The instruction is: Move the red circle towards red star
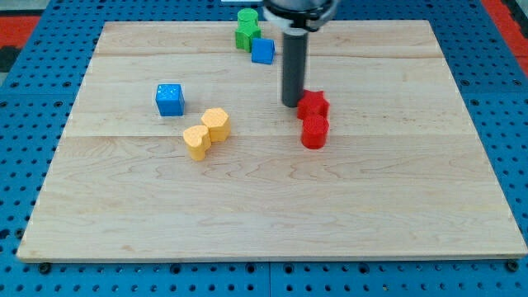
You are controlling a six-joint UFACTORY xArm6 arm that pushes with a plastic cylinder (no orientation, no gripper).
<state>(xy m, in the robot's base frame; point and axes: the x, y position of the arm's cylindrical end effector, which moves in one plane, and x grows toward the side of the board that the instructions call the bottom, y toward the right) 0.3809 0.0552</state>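
- Contact is already seen between the red circle (pixel 314 132) and the red star (pixel 313 104): the circle lies just below the star, touching it, so the task is judged almost done.
- My tip (pixel 291 103) is a bare rod; nothing is held, and it stands just left of the star.
- Only a small retreat, without disturbing the pair, seems needed next.
- A pale wooden board (pixel 272 198) is set on a blue perforated base (pixel 33 124); two yellow blocks (pixel 206 132) lie touching at the view's left.

star (pixel 313 103) touching circle (pixel 314 132) below it, my tip (pixel 292 103) left of star
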